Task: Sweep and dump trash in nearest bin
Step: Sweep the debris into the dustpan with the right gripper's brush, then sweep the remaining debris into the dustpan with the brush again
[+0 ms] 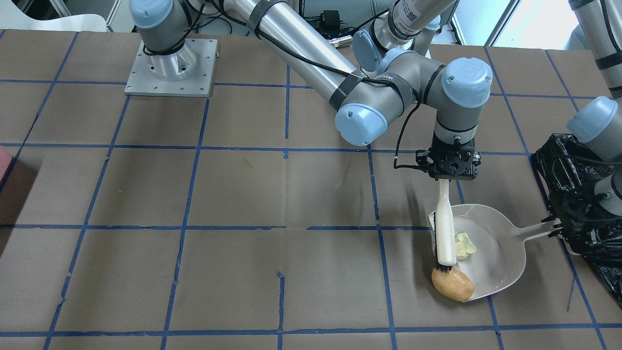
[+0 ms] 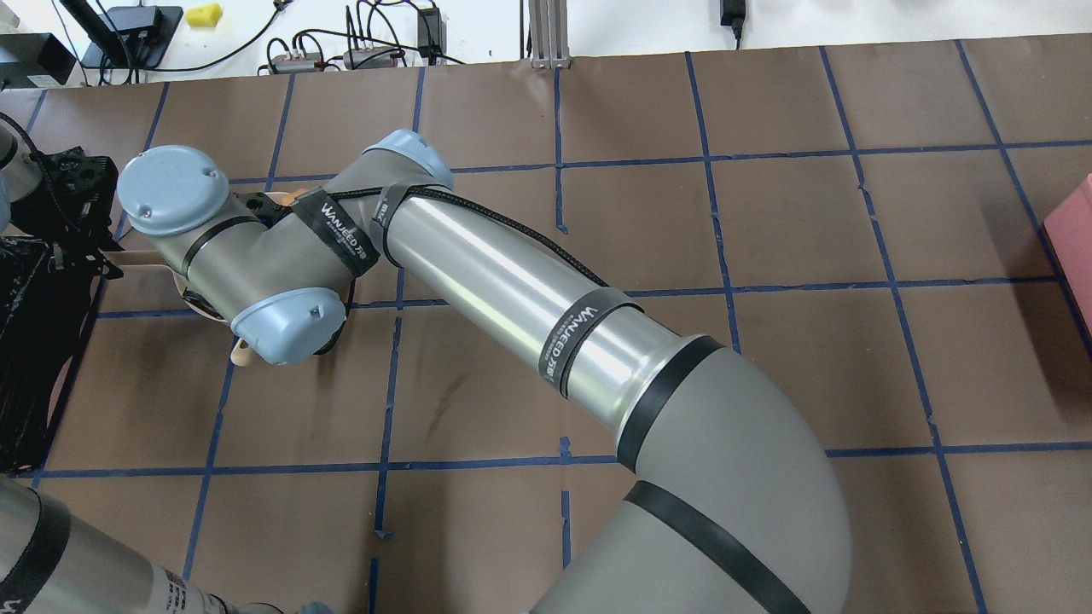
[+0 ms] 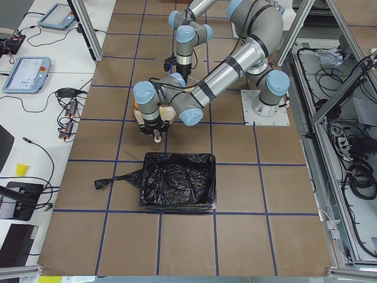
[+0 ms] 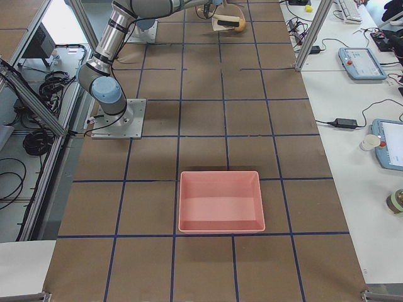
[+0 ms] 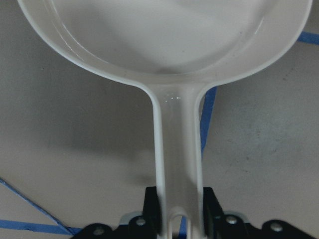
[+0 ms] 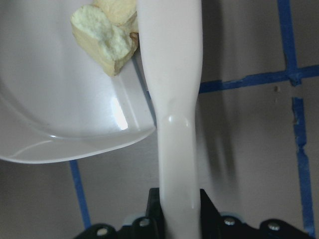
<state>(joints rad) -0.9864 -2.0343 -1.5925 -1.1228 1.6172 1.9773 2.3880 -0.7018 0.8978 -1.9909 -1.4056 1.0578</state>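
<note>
My left gripper [image 1: 559,227] is shut on the handle of a white dustpan [image 1: 491,253] that is tilted, its handle raised off the table; the left wrist view shows the jaws [image 5: 180,219] clamped on that handle [image 5: 177,149]. My right gripper [image 1: 444,180] is shut on a white brush [image 1: 445,228] and holds it over the pan's open edge, bristles down against a brown, bun-like lump [image 1: 453,285] at the pan's lip. Yellow sponge scraps [image 1: 465,244] lie inside the pan beside the brush, and also show in the right wrist view [image 6: 104,35]. The black-lined bin [image 1: 583,204] stands right behind the left gripper.
A pink tray [image 4: 220,201] sits at the far end of the table on my right side. The right arm's long link [image 2: 512,281] reaches across the table's middle. The right arm's base plate [image 1: 170,68] is bolted to the table's rear. Blue tape lines grid the brown tabletop.
</note>
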